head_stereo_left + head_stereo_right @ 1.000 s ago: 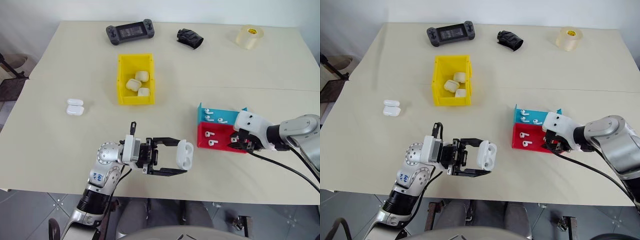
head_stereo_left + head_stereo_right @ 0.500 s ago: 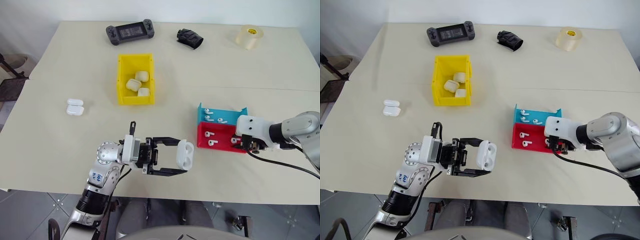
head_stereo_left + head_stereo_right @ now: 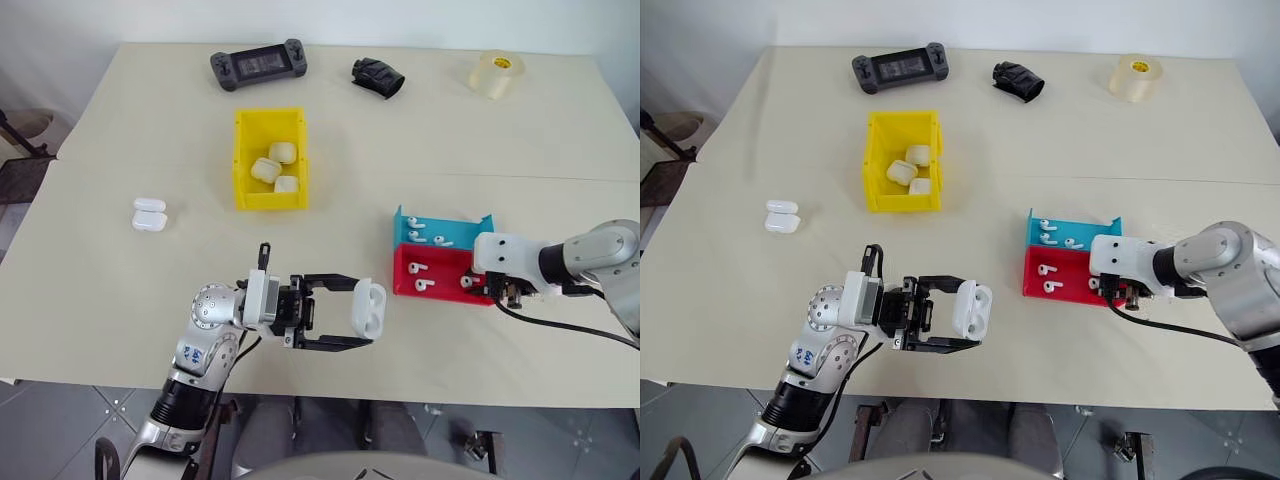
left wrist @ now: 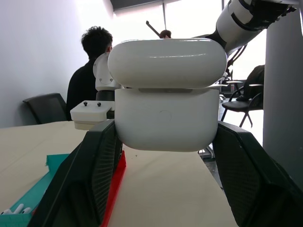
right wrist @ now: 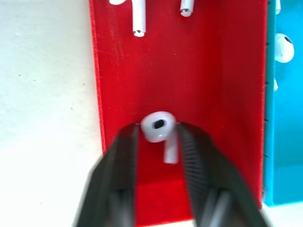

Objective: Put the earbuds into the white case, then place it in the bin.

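Camera layout: two head eyes, two wrist cameras

From my station, both head eyes look steeply down over the whole table [image 3: 120,300], sharing nearly the same scene with a slight sideways offset. The left wrist camera looks level along its fingers, close on the white case [image 4: 168,94]. The right wrist camera looks down, very near, into the red tray [image 5: 213,71], which the head views also show.

1. Glossy white case [image 3: 369,307] between black fingers [image 3: 335,342].
2. Yellow bin [image 3: 268,158], cream cases [image 3: 273,166] inside.
3. White earbud [image 5: 160,132] over the red tray [image 5: 222,85]; blue tray [image 3: 443,229] alongside.
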`<state>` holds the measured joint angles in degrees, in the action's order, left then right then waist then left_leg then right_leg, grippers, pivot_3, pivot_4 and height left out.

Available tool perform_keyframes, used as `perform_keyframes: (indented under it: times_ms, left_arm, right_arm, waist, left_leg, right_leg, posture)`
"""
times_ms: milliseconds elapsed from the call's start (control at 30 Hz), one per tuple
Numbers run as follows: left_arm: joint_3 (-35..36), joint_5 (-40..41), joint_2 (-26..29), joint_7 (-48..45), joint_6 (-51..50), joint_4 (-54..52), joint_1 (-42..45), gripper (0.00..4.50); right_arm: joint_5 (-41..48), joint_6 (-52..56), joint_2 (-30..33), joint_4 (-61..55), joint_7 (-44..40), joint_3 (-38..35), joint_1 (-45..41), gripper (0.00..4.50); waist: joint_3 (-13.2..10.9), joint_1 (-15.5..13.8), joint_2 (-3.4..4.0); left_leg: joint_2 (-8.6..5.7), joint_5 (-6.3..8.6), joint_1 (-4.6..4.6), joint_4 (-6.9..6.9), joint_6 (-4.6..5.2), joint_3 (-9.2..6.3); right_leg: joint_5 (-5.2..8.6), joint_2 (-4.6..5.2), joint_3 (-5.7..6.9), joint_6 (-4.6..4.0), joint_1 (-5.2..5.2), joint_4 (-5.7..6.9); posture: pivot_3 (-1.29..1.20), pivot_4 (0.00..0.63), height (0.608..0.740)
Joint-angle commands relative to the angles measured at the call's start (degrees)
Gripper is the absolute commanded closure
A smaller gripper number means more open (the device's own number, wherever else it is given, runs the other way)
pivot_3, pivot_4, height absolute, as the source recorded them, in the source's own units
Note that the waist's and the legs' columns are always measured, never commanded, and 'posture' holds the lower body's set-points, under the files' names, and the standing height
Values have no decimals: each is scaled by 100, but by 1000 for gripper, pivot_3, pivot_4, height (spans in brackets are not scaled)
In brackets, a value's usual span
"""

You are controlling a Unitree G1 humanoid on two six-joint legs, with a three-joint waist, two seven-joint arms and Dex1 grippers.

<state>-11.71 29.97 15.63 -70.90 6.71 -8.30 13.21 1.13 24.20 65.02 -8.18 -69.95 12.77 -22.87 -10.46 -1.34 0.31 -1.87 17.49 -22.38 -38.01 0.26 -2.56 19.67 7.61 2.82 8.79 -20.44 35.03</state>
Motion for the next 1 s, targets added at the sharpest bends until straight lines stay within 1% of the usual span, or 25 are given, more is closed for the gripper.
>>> perform_keyframes:
  times_ms: [33,167,267,367,467,567,667,700,767,800,867,900,1000]
  left_arm:
    - [-12,110,6,4,-7,-246,-2,1758]
    - [-9,114,10,-6,-23,-239,7,1758]
    - [-18,130,7,-36,-27,-223,9,1758]
    - [-21,183,0,-104,-70,-161,35,1758]
    - [3,311,-115,-133,-201,7,164,1758]
    - [20,402,-196,-183,-366,154,325,1758]
    - [88,577,-301,-338,-402,291,429,1758]
    - [89,591,-313,-359,-466,357,494,1758]
    - [102,624,-330,-423,-602,519,651,1758]
    - [109,641,-331,-455,-676,588,720,1758]
    - [150,683,-360,-481,-810,709,861,1758]
    - [172,710,-382,-480,-890,761,943,1758]
    - [260,802,-405,-498,-1108,885,1127,1758]
  right_arm:
    - [-147,-24,-56,100,32,20,35,3961]
    - [-178,-56,-71,123,93,-28,69,3961]
    - [25,-31,-104,28,230,-360,164,3961]
    - [538,-15,-250,-197,275,-957,395,3961]
    - [1400,44,-590,-615,305,-1997,815,3961]
    - [2423,440,-1101,-1130,484,-2935,1120,3961]
    - [3239,871,-1572,-1584,872,-3525,1250,3961]
    - [3641,1059,-1757,-1803,1062,-3746,1321,3961]
    - [4801,1326,-2305,-2296,1628,-4181,1441,3961]
    - [5224,1320,-2573,-2530,1892,-4315,1513,3961]
    - [5784,1143,-3110,-2971,2492,-4420,1684,3961]
    - [5931,1038,-3354,-3172,2780,-4399,1780,3961]
    - [6063,820,-3799,-3595,3360,-4173,1997,3961]
  waist:
    - [0,3,0]
    - [0,3,0]
    - [0,0,0]
    - [0,-11,0]
    - [-1,-19,0]
    - [-1,-29,0]
    - [-1,-20,0]
    - [-1,-18,0]
    - [-1,-18,0]
    - [-1,-18,0]
    - [-1,-15,0]
    - [-1,-15,-1]
    - [-1,-11,0]
  left_leg:
    - [0,0,1,0,0,1]
    - [1,0,2,0,0,1]
    - [1,0,2,0,-1,0]
    - [0,0,1,0,0,1]
    - [-1,0,-2,1,0,-2]
    - [-2,0,-3,-2,0,-3]
    - [0,0,-1,-2,0,-5]
    - [0,0,0,-2,0,-5]
    - [1,0,2,-2,0,-6]
    - [1,-1,2,-1,-1,-7]
    - [1,-1,2,-1,-1,-7]
    - [0,-1,2,0,-1,-7]
    - [-7,-1,2,0,-1,-9]
  right_leg:
    - [0,0,-1,0,0,0]
    - [0,-1,-1,0,2,0]
    - [0,0,-1,0,3,0]
    - [0,1,-1,0,2,1]
    - [0,2,1,1,1,1]
    - [-2,2,4,4,2,4]
    - [-3,-1,6,5,7,5]
    - [-3,-1,6,5,7,8]
    - [-3,-2,6,5,7,9]
    - [-3,-2,7,5,7,10]
    - [-3,-3,6,5,6,14]
    - [-3,-2,5,5,6,29]
    - [-3,2,1,5,4,42]
  posture:
    - [0,150,740]
    - [0,150,740]
    - [0,150,740]
    - [0,150,740]
    - [0,150,740]
    - [0,150,740]
    - [0,150,740]
    - [0,150,740]
    - [0,150,740]
    - [0,150,740]
    - [0,150,740]
    - [0,150,740]
    - [0,150,740]
